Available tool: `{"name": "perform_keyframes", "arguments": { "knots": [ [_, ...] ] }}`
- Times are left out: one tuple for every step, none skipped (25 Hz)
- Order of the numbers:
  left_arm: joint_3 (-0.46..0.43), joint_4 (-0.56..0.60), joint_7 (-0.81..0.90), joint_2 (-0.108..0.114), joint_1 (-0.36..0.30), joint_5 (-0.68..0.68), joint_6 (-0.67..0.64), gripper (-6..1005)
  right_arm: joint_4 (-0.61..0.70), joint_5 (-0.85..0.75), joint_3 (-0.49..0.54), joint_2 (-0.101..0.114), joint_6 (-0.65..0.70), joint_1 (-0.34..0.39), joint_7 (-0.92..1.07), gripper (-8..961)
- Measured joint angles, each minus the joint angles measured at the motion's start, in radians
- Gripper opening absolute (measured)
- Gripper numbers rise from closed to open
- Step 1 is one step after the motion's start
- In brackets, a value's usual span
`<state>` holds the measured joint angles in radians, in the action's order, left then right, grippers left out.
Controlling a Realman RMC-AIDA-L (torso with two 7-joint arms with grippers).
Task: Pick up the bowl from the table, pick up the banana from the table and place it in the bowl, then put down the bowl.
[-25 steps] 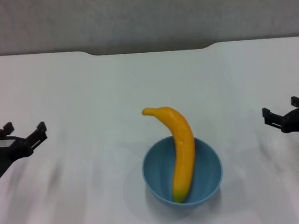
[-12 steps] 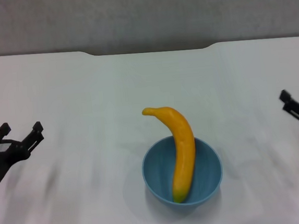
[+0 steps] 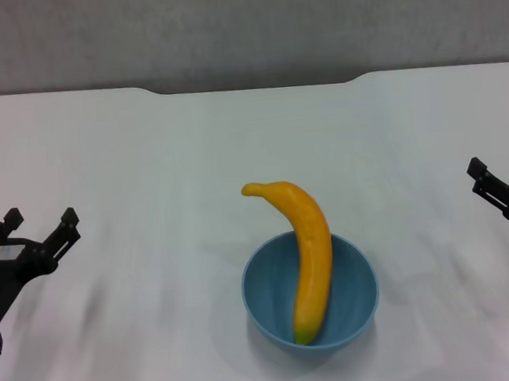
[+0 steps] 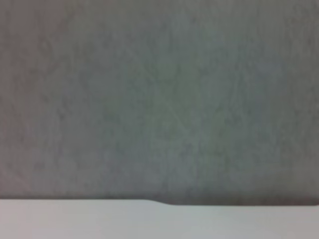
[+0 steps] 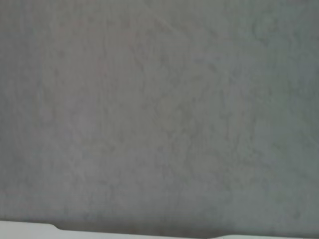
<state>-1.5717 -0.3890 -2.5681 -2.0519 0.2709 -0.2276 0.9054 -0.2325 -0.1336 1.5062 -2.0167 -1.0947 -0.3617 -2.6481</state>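
Observation:
The light-blue bowl [image 3: 310,295] stands on the white table [image 3: 145,164] near its front middle. The yellow banana [image 3: 302,253] lies in it, dark end down inside the bowl and stem end sticking out over the far rim. My left gripper [image 3: 40,223] hovers open at the left edge of the head view, well clear of the bowl. At the far right edge my right gripper [image 3: 502,165] is open too, with nothing between its fingers. Both wrist views show only the grey wall and a strip of table edge.
The table's far edge has a shallow notch [image 3: 254,85] in front of a grey wall [image 3: 240,22]. The same notched table edge [image 4: 159,203] and wall show in the left wrist view, and the table edge [image 5: 55,228] shows in the right wrist view.
My right gripper has risen and moved slightly outward toward the right edge. My left gripper has barely moved. The bowl and banana have stayed still.

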Motion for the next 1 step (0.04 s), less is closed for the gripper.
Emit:
{"name": "perform_keyframes", "arguments": {
  "knots": [
    [0.000,0.006,-0.001,0.000,0.004,0.000,0.000,903,0.002,0.001,-0.001,0.000,0.001,0.000,-0.001,880]
  ]
}}
